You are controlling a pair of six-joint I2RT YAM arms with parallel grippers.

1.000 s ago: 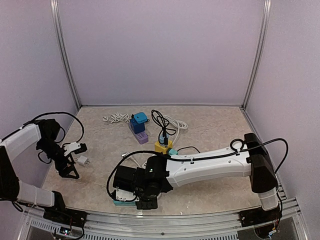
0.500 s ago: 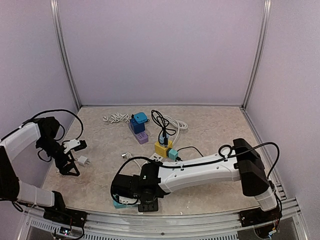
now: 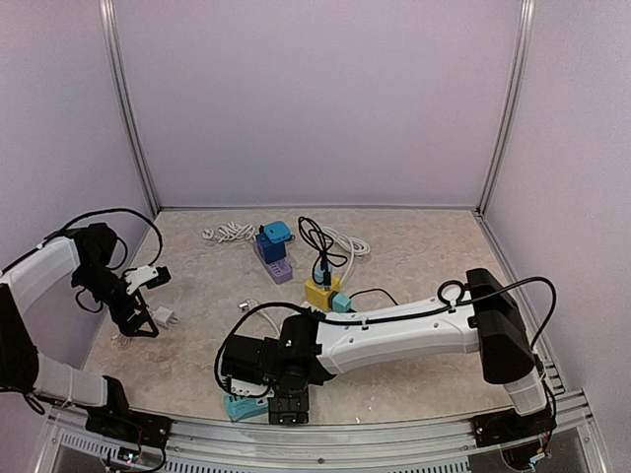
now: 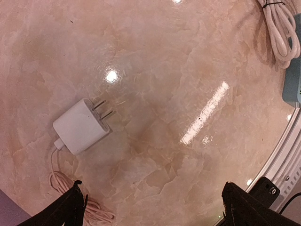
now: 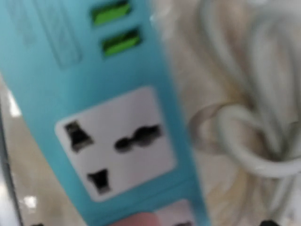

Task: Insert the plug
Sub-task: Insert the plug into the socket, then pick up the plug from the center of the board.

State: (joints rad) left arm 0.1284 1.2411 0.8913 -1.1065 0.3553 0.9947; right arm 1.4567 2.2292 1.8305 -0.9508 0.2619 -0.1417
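Note:
The white plug (image 4: 82,126) lies flat on the marble table, its two prongs pointing up-right, and a pale cord (image 4: 66,200) coils from its back. My left gripper (image 4: 157,209) hovers open just short of it, nothing between the fingertips (image 4: 70,207). From above, the plug (image 3: 164,317) sits right beside the left gripper (image 3: 136,320). My right gripper (image 3: 268,399) is low over a teal power strip (image 3: 238,406) near the front rail. The right wrist view, blurred, is filled by the strip's white socket (image 5: 115,141) and green USB ports (image 5: 113,23). Only dark tips show far apart at its bottom edge.
A yellow socket cube (image 3: 320,289) carrying a blue plug, and a small teal cube (image 3: 341,304), stand mid-table. Behind them, a blue cube (image 3: 275,239) sits on a purple strip (image 3: 280,272). White cable bundles (image 3: 229,234) lie at the back. White cable (image 5: 263,117) loops beside the strip.
My right gripper's jaws have opened off the teal power strip, which now lies by the front rail. The right arm has shifted slightly. My left gripper has edged closer to the plug.

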